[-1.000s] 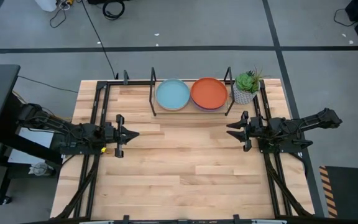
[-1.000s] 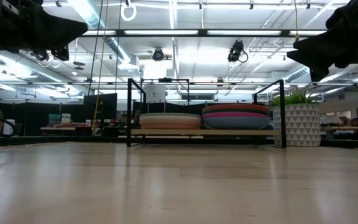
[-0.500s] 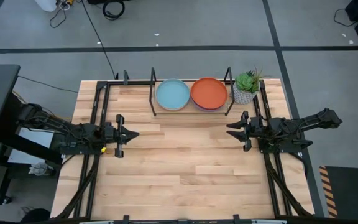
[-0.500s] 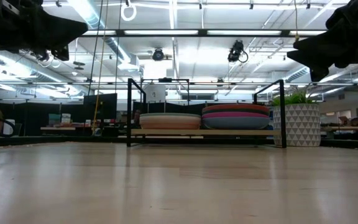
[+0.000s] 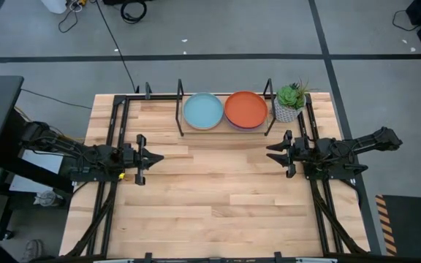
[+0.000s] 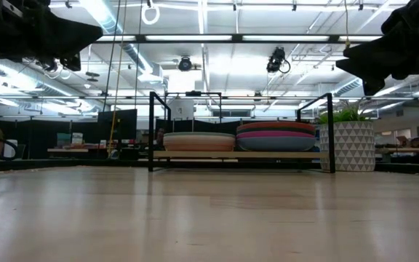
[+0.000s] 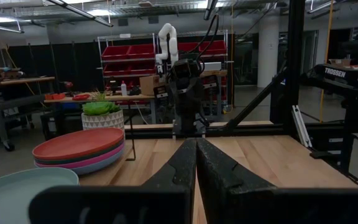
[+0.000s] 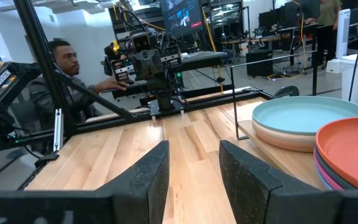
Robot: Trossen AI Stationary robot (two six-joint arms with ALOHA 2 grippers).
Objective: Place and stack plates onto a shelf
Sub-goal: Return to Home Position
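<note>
The shelf (image 5: 180, 120) stands at the table's far edge, centre, and carries two stacks of plates. The left stack shows a light teal plate (image 5: 203, 111) on top, the right stack an orange plate (image 5: 245, 109). In the low view the right stack (image 6: 276, 136) shows orange, magenta and blue rims, and the left stack (image 6: 198, 140) shows pale rims. My left gripper (image 5: 158, 157) hovers shut over the table's left middle, pointing right. My right gripper (image 5: 269, 152) hovers open over the right middle, pointing left. Both are above the table and away from the plates.
A small green plant in a white patterned pot (image 5: 290, 102) stands right of the shelf. Black frame rails (image 5: 115, 131) run along the table's left and right sides. Bare wood (image 5: 210, 197) lies between and in front of the arms. A person (image 8: 64, 74) sits beyond the left edge.
</note>
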